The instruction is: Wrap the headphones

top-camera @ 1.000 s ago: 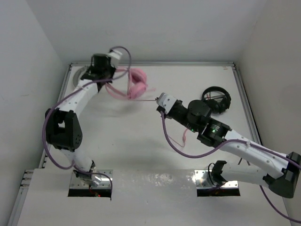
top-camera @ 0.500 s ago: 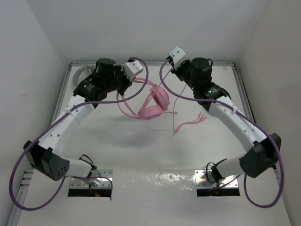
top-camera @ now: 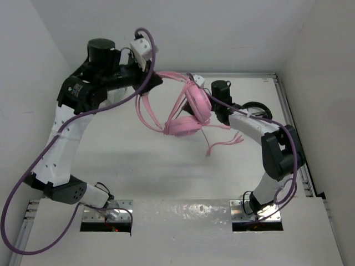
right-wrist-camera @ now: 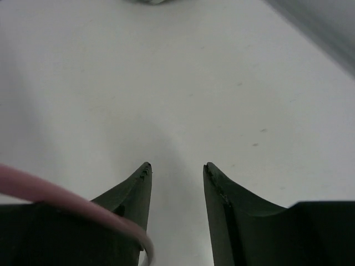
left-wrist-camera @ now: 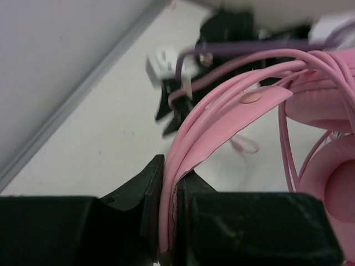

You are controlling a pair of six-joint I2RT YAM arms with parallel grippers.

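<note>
The pink headphones (top-camera: 188, 113) hang in the air above the table's back half, with the headband loops (top-camera: 150, 113) on their left side. My left gripper (top-camera: 155, 79) is raised high and shut on the pink headband (left-wrist-camera: 222, 119); the band is pinched between its fingers (left-wrist-camera: 150, 183). My right gripper (top-camera: 198, 83) sits just behind the upper earcup (top-camera: 198, 102). It stands open (right-wrist-camera: 176, 166) with only bare table between the jaws. A strand of pink cable (right-wrist-camera: 55, 197) lies across its left finger. The cable's loose end (top-camera: 224, 144) trails on the table.
Black headphones (top-camera: 258, 108) lie at the back right, partly behind my right forearm. The white walls (top-camera: 222, 33) and the table's raised rim (top-camera: 285, 105) close in the back and sides. Purple arm cables (top-camera: 33, 172) hang by the left arm.
My left arm has lifted the headphones higher and toward the right. My right arm has moved lower, and its gripper has opened and released the cable.
</note>
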